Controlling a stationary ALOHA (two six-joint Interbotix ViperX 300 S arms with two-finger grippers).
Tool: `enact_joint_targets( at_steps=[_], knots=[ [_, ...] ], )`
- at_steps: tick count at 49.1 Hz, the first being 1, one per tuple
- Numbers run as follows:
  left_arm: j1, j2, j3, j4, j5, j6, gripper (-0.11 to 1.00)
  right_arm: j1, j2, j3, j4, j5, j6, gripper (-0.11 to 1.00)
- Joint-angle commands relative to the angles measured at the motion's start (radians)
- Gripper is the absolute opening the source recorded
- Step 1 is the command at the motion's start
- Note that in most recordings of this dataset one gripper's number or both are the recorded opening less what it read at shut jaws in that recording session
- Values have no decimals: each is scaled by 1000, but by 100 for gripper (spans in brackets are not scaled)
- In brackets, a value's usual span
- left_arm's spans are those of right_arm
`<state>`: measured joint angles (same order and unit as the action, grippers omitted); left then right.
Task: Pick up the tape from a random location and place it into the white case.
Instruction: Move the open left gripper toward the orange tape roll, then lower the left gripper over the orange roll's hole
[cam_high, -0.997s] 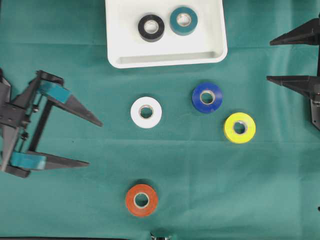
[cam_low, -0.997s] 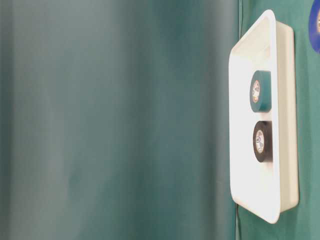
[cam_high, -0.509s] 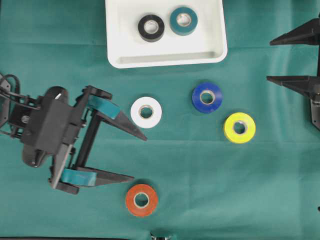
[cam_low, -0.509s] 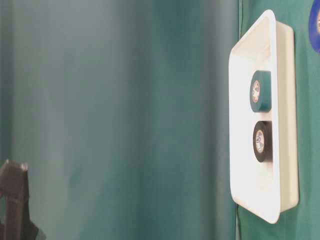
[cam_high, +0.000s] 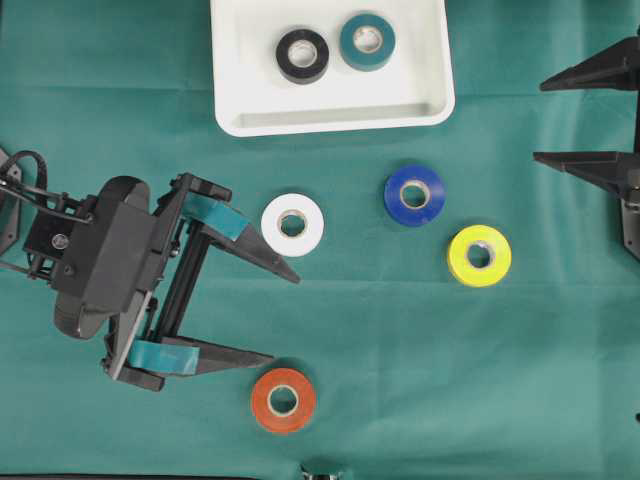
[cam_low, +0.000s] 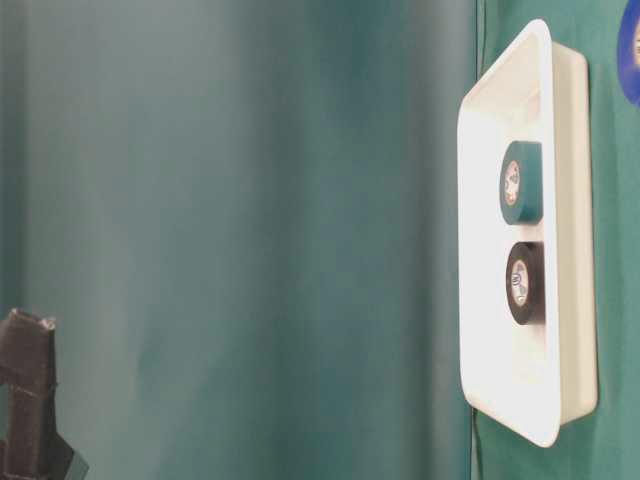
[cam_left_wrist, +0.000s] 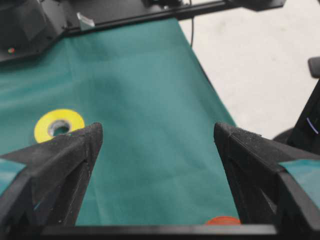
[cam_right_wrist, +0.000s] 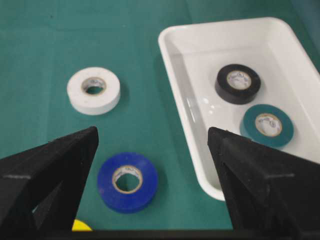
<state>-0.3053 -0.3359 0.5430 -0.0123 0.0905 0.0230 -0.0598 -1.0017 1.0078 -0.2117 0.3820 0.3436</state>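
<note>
2 rolls (black (cam_high: 302, 55), teal (cam_high: 367, 41)) sit in shallow white plastic case (cam_high: 330, 118); 4 left. Left claw (cam_high: 284, 316) wide open, empty, white tape roll (cam_high: 292, 224) just beyond upper tip, orange tape roll (cam_high: 283, 400) by lower. Right claw (cam_high: 538, 119) open, idle.

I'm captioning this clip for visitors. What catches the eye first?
The bright tape rolls scattered on the green cloth: white roll, blue roll, yellow roll, orange roll. At top, the white case holds a black roll and a teal roll. The left gripper, jaws wide, sits between white and orange.
</note>
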Motion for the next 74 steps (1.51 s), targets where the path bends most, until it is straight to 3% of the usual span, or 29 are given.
enact_joint_targets(
  at_steps=[1, 16, 49, 58, 74],
  knots=[
    [-3, -6, -32, 0, 11, 2, 100, -2, 6, -11, 0, -3, -2, 87],
    [-6, 43, -118, 0, 155, -2, 100, -2, 6, -11, -2, -3, -2, 87],
    [-52, 310, -535, 2, 834, 2, 100, -2, 6, -11, 0, 6, 2, 87],
    [-61, 342, -591, 3, 899, 2, 100, -2, 5, -11, 0, 8, 2, 87],
    [-60, 347, -592, 3, 899, 2, 100, -2, 6, -9, 3, 8, 3, 87]
  ],
)
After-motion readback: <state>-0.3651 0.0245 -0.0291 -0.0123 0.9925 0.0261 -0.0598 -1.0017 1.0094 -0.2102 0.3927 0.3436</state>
